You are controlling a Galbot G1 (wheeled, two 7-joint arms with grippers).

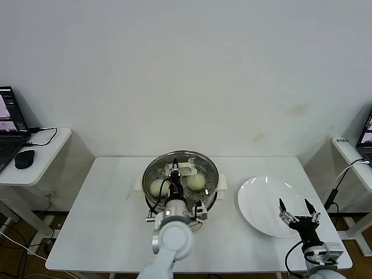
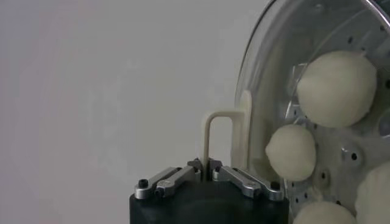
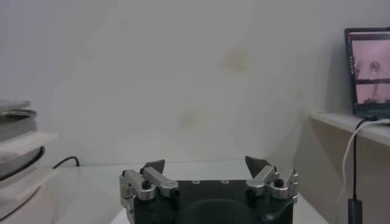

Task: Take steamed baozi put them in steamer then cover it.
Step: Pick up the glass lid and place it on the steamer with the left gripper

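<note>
Glass cover (image 1: 181, 170) is already sitting on the steamer (image 1: 213, 195) mid-bench toward the back edge, with the baozi (image 1: 196, 182) visible under it. The left gripper (image 2: 204, 172) has its fingers clenched on the cover's cream handle (image 2: 226, 137), which stands straight between them, so the handle lies dead ahead of that arm. The right gripper (image 1: 297, 208) is parked with fingers spread over the plate (image 1: 258, 197) near the front right corner, well apart.

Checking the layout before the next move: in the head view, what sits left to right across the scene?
Laptop → mouse → steamer with the cover on it, left gripper shut on its handle → white plate → right gripper, open, at the plate's near edge.
</note>
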